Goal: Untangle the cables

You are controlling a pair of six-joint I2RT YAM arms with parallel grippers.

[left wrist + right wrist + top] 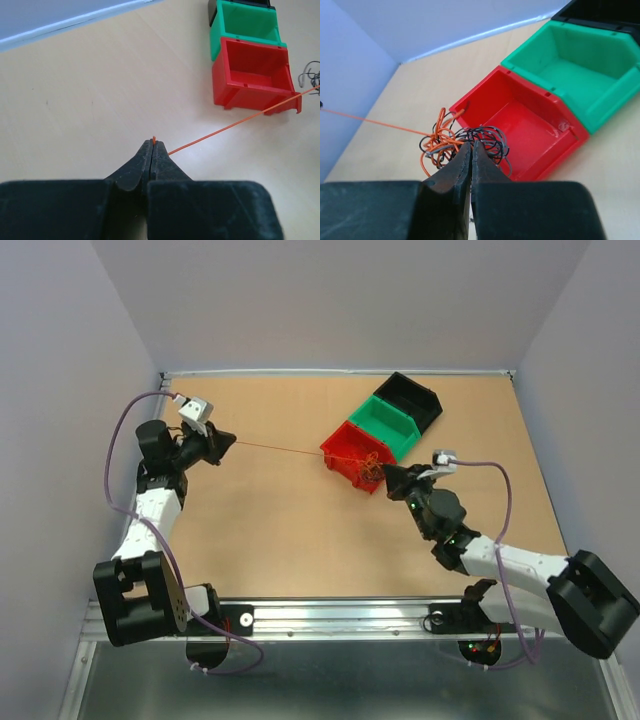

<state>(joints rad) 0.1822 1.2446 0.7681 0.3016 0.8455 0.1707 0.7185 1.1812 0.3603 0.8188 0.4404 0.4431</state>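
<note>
The cables (455,140) are a small tangle of thin orange and black curly wires, held just in front of the red bin (520,130). My right gripper (471,144) is shut on the tangle; in the top view it (387,473) sits beside the tangle (371,468). One orange wire (280,449) is drawn taut from the tangle across the table to my left gripper (232,441). My left gripper (152,143) is shut on that wire's end, whose tip (154,139) pokes out between the fingertips. The wire (240,121) runs off to the right.
Three bins stand in a diagonal row at the back right: red (352,453), green (388,424) and black (414,400). All look empty inside. Walls close the table (280,530) at back and sides. A metal rail (330,615) runs along the near edge.
</note>
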